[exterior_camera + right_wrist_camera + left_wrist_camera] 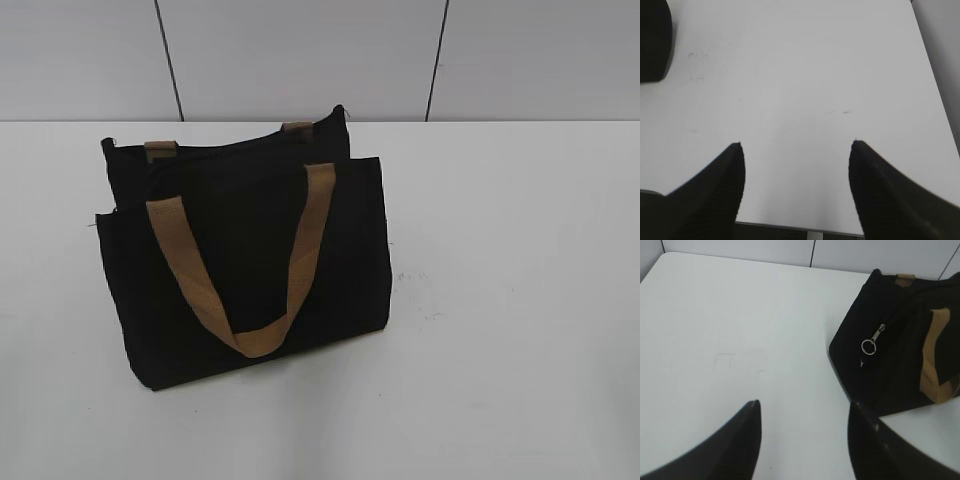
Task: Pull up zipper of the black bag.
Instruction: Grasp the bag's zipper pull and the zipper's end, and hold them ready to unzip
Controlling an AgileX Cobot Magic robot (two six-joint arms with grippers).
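The black bag (pixel 250 250) stands upright on the white table, left of centre in the exterior view, with a tan handle (pixel 250 270) hanging down its front. In the left wrist view the bag (pixel 890 360) is at the right, and the zipper's silver slider and ring pull (pixel 871 342) hang down its end face. My left gripper (pixel 805 405) is open and empty over bare table, left of the bag. My right gripper (pixel 796 145) is open and empty over bare table; a corner of the bag (pixel 654 40) shows at the upper left. Neither gripper appears in the exterior view.
The white table (pixel 500 300) extends around the bag. A grey panelled wall (pixel 300 50) runs behind it. The table's near edge (pixel 800 227) shows under my right gripper, and its right edge (pixel 935 75) runs close by.
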